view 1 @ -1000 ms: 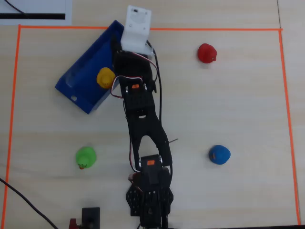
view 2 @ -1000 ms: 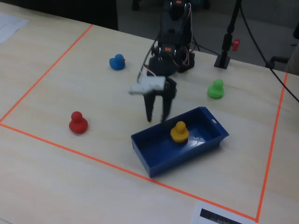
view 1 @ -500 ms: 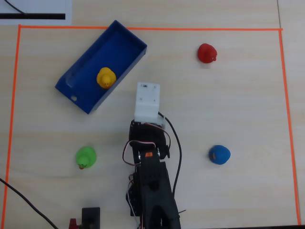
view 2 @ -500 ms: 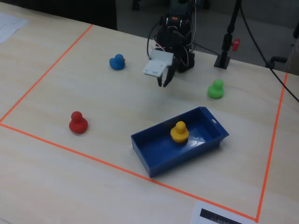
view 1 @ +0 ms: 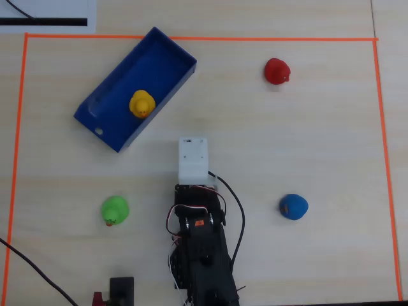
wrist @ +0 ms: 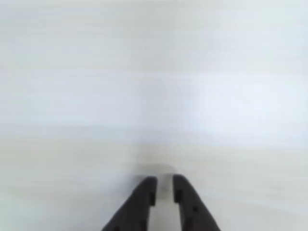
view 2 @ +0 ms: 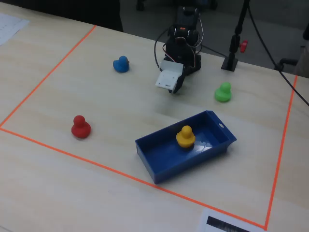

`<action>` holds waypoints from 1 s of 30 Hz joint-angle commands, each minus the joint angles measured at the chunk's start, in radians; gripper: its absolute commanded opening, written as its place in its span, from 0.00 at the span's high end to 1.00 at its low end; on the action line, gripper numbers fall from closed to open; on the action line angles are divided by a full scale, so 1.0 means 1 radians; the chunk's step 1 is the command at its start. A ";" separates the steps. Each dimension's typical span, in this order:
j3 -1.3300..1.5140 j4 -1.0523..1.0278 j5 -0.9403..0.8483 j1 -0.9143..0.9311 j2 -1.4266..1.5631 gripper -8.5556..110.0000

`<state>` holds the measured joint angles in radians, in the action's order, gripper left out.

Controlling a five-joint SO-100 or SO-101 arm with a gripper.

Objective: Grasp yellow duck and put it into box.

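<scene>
The yellow duck (view 1: 142,104) sits upright inside the blue box (view 1: 162,67), near its middle; in the fixed view the duck (view 2: 185,136) stands on the floor of the box (view 2: 159,154). My gripper (wrist: 164,185) points down at bare table, its jaws nearly together with nothing between them. The arm is folded back near its base; in the overhead view its white wrist housing (view 1: 193,159) hides the jaws. In the fixed view the gripper (view 2: 175,90) hangs just behind the box, apart from it.
A red duck (view 1: 277,71), a green duck (view 1: 115,210) and a blue duck (view 1: 293,206) stand on the table outside the box. Orange tape (view 1: 191,38) frames the work area. Cables run beside the arm base (view 1: 201,255).
</scene>
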<state>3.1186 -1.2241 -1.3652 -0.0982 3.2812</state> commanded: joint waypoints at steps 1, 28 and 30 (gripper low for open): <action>-0.008 -0.095 -0.014 -0.021 0.029 0.93; -0.008 -0.095 -0.011 0.005 0.029 0.92; -0.008 -0.095 -0.011 0.005 0.029 0.92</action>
<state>3.1170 -1.3008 -1.3775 -0.0936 3.3119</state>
